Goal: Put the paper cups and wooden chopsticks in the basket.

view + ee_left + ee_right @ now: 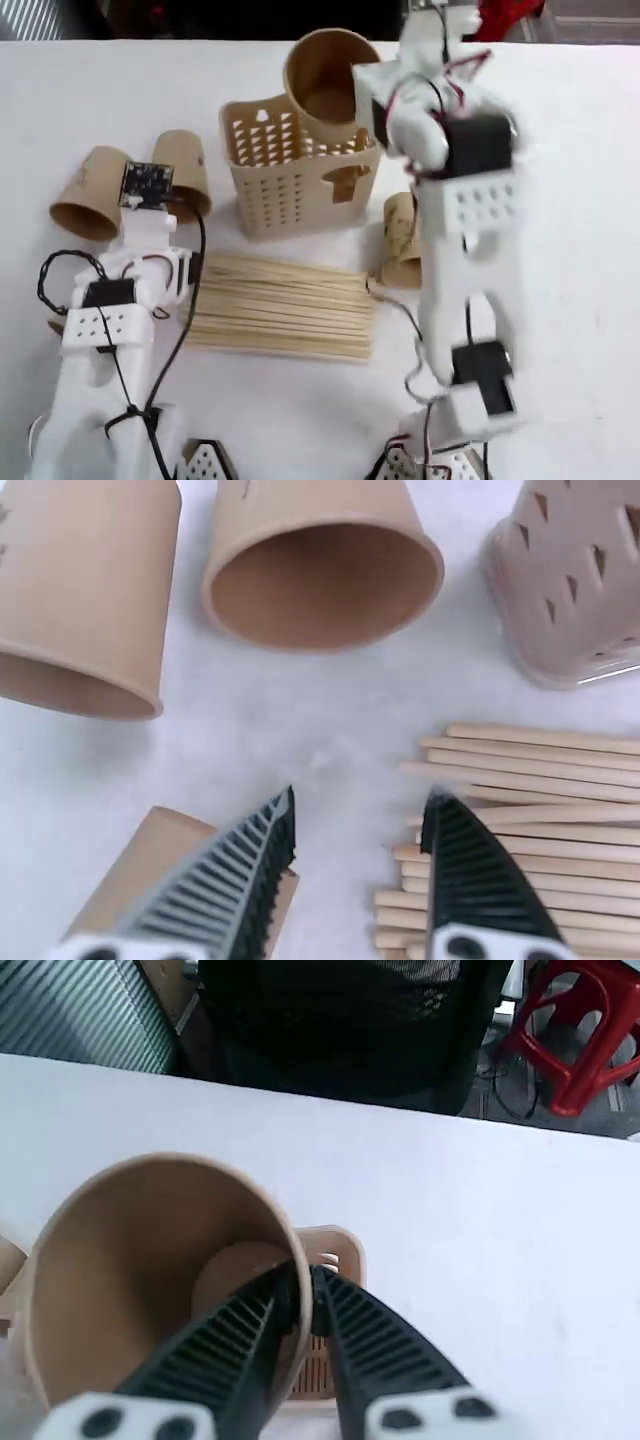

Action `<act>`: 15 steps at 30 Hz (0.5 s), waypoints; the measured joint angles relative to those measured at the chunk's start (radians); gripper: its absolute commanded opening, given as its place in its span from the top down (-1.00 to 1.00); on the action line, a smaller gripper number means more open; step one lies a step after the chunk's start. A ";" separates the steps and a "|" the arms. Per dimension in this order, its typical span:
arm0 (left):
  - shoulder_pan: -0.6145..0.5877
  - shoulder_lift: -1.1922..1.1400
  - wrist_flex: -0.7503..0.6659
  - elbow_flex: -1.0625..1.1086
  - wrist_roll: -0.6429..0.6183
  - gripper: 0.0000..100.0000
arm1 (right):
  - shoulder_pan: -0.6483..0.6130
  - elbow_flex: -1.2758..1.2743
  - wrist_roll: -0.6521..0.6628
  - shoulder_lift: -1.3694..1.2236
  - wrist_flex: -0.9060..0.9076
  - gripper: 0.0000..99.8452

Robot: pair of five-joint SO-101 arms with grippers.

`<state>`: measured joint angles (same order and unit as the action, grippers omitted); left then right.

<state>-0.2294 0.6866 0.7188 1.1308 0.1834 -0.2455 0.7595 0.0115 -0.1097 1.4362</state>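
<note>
My right gripper (303, 1282) is shut on the rim of a brown paper cup (140, 1260), one finger inside and one outside. In the high view that cup (325, 80) hangs tilted over the back of the cream basket (290, 175), held by the right gripper (368, 100). My left gripper (355, 825) stands open just above the table, between a lying cup (140, 865) and the end of the wooden chopsticks (520, 810). Two more cups (80, 590) (320, 570) lie on their sides beyond it. The chopsticks (280, 305) form a flat pile in front of the basket.
Another paper cup (400, 240) lies right of the basket, partly behind the right arm. The basket's corner (580, 580) stands close to the chopstick pile. A black chair (350, 1020) and a red stool (590, 1030) stand beyond the table's far edge.
</note>
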 measured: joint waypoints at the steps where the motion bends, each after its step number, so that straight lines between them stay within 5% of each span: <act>1: 0.000 0.000 0.000 0.000 0.000 0.57 | 0.000 0.023 0.000 -0.038 0.000 0.97; 15: 0.000 0.000 0.000 0.000 0.000 0.57 | 0.051 0.107 -0.002 -0.161 0.031 0.96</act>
<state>-0.2294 0.6866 0.7188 1.1308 0.1834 -0.1949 0.8669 0.0100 -0.2708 1.4668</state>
